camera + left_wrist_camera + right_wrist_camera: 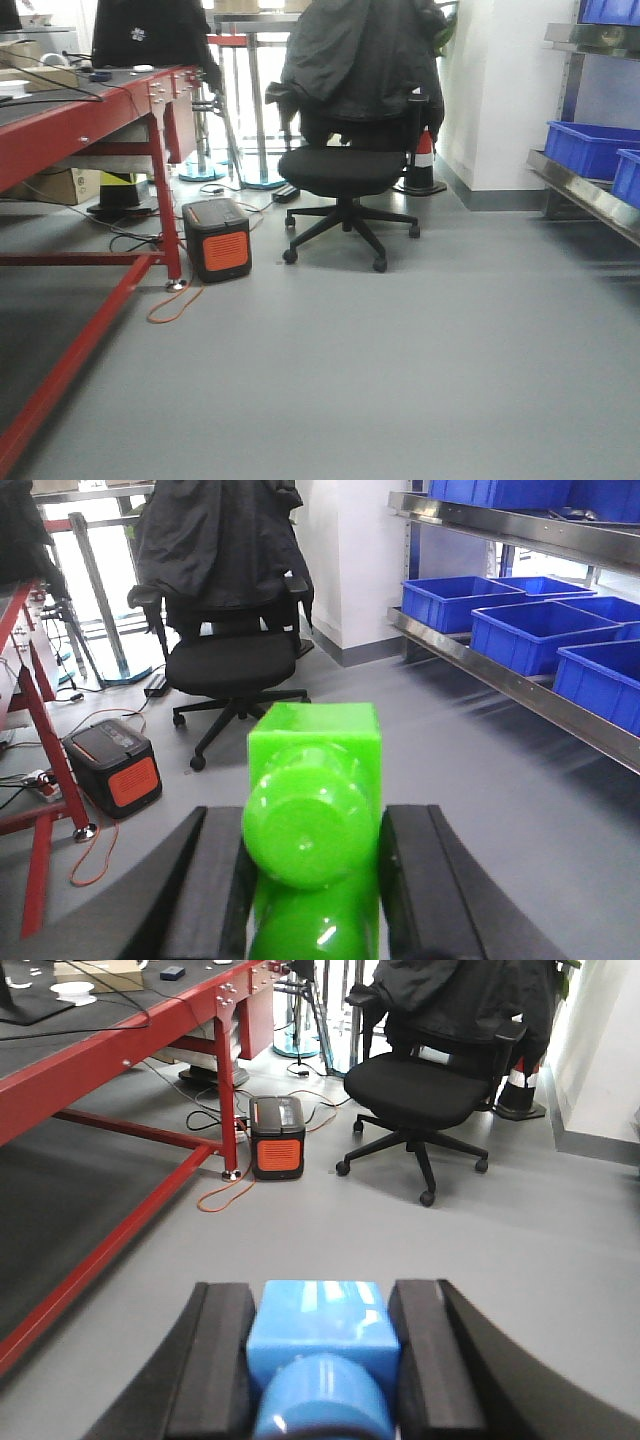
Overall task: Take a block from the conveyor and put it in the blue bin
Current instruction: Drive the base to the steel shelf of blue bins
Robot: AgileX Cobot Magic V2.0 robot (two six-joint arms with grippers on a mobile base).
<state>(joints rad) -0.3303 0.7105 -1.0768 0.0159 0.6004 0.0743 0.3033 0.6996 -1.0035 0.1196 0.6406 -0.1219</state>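
Note:
In the left wrist view my left gripper is shut on a bright green block, which stands up between the black fingers. In the right wrist view a light blue block is clamped between the pads of my right gripper. Both grippers hang above grey floor. Blue bins sit in a row on a steel shelf at the right, also seen as blue bins in the front view. The conveyor is out of view. Neither gripper shows in the front view.
A black office chair draped with a dark jacket stands ahead. A red-framed workbench runs along the left, with an orange-and-black box and an orange cable by its leg. A traffic cone stands by the white wall. The steel shelf lines the right.

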